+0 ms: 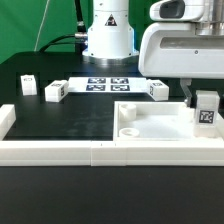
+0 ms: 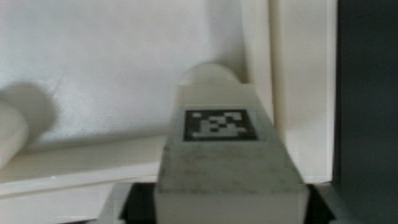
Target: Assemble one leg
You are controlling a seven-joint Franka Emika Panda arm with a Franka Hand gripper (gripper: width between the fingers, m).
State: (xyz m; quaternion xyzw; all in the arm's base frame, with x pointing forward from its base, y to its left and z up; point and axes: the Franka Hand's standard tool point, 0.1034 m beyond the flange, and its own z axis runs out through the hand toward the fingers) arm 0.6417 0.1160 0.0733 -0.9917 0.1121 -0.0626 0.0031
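Observation:
My gripper (image 1: 206, 100) is shut on a leg (image 1: 206, 112), a small white cuboid block with a black-and-white tag. It holds it upright just above the right end of the large flat white slab (image 1: 150, 122). In the wrist view the leg (image 2: 222, 140) fills the middle between my fingers (image 2: 134, 205), tag facing the camera, with the white slab (image 2: 107, 90) beneath it. Three more legs lie on the black table: one at the exterior view's far left (image 1: 28, 86), one beside it (image 1: 55, 92), one behind the slab (image 1: 157, 90).
The marker board (image 1: 107, 83) lies at the back in front of the robot base (image 1: 107, 35). A low white fence (image 1: 60, 150) runs along the table's front edge and left side. The slab has raised round sockets at its corners (image 1: 130, 130).

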